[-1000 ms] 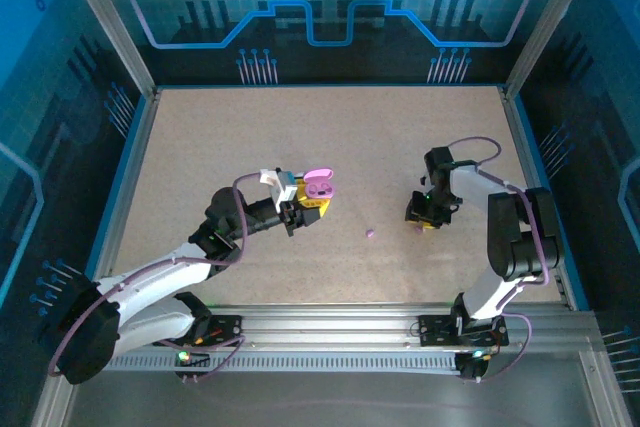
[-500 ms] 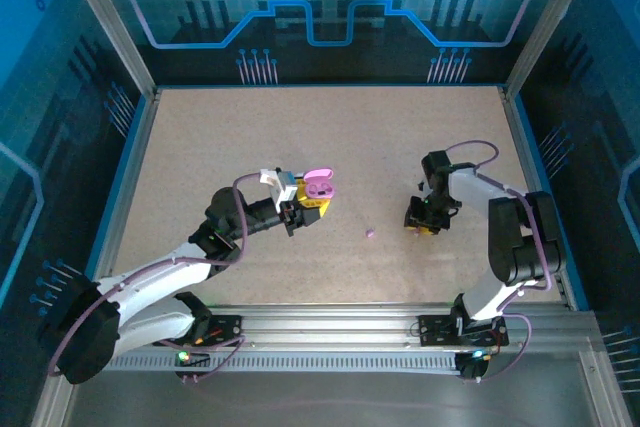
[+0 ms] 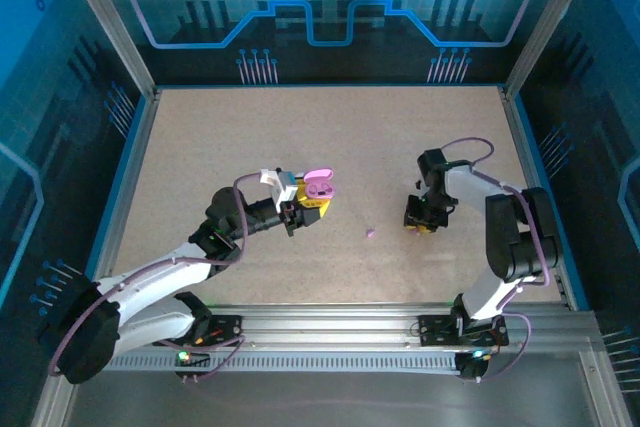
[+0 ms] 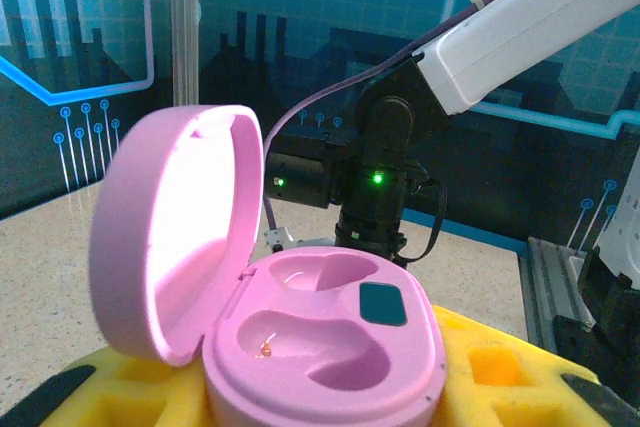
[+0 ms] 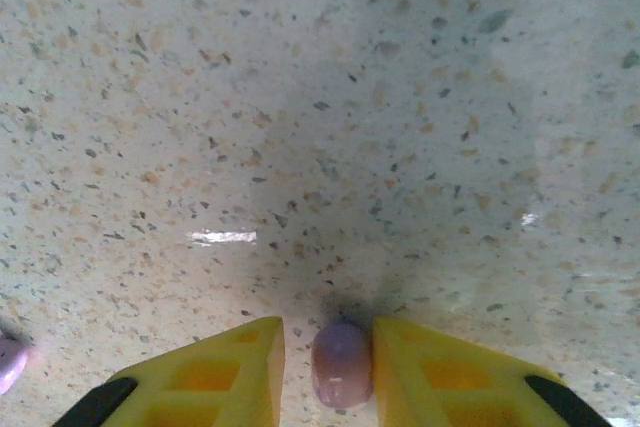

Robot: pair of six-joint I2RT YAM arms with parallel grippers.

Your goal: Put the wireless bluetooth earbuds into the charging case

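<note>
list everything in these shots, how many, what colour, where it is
charging case: 1, pink, lid open, both wells empty, held by the left gripper
earbuds: 2, light purple; one loose on the table between the arms, the other on the table between the fingers of the right gripper
table: 1, speckled beige, under everything
walls: blue circuit-print panels, around the table
mounting rail: 1, silver, near edge
left gripper: 1, yellow fingers, shut on the charging case
right gripper: 1, yellow fingers, down at the table, either side of an earbud
</note>
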